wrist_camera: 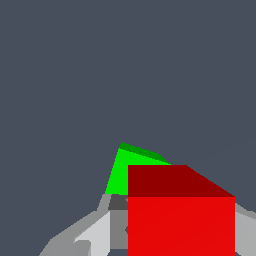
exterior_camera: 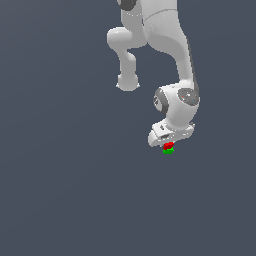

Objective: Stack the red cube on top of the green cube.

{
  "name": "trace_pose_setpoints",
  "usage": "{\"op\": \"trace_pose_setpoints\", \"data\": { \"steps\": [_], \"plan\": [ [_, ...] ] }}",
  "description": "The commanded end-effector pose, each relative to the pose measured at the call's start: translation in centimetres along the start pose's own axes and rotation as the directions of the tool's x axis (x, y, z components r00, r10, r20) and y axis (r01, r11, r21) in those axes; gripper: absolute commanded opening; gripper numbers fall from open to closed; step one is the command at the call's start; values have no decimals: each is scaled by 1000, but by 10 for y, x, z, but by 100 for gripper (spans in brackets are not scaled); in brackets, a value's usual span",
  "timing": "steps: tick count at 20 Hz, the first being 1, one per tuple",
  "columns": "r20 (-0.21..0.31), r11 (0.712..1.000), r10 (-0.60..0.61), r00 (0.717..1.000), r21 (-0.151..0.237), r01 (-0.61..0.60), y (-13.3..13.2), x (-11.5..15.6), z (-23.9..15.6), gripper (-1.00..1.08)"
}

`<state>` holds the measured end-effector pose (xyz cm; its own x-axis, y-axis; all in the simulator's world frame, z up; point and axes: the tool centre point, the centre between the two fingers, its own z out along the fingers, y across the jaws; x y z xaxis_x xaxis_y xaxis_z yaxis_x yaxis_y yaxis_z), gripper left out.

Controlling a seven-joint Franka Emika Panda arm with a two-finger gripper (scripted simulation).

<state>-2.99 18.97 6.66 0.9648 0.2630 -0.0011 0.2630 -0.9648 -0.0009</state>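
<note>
Between jaws — red cube [wrist_camera: 181,225]

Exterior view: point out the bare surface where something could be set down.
Bare grey surface lies all along the exterior view's left and below the green cube. It is crowded only around the red cube above it, under the gripper.

Showing two cubes in all — one red cube [exterior_camera: 169,145] [wrist_camera: 181,220], one green cube [exterior_camera: 168,151] [wrist_camera: 125,172]. Also showing one arm [exterior_camera: 170,55], carrying one gripper [exterior_camera: 169,142] — nothing else countable appearing in either view.
</note>
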Motion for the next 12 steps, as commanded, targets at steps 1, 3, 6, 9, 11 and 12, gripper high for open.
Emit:
{"op": "trace_pose_setpoints", "data": {
  "steps": [1, 3, 6, 9, 11, 12],
  "plan": [
    [-1, 1000, 2, 1000, 0, -2, -9, 4, 3, -100],
    [-1, 1000, 2, 1000, -1, -2, -13, 6, 4, -100],
    [-1, 1000, 2, 1000, -1, -2, -14, 6, 5, 100],
    [-1, 1000, 2, 1000, -1, -2, -14, 6, 5, 100],
    [-1, 1000, 2, 1000, -1, -2, -14, 6, 5, 100],
    [-1, 1000, 2, 1000, -1, -2, -14, 6, 5, 100]
  ]
}}
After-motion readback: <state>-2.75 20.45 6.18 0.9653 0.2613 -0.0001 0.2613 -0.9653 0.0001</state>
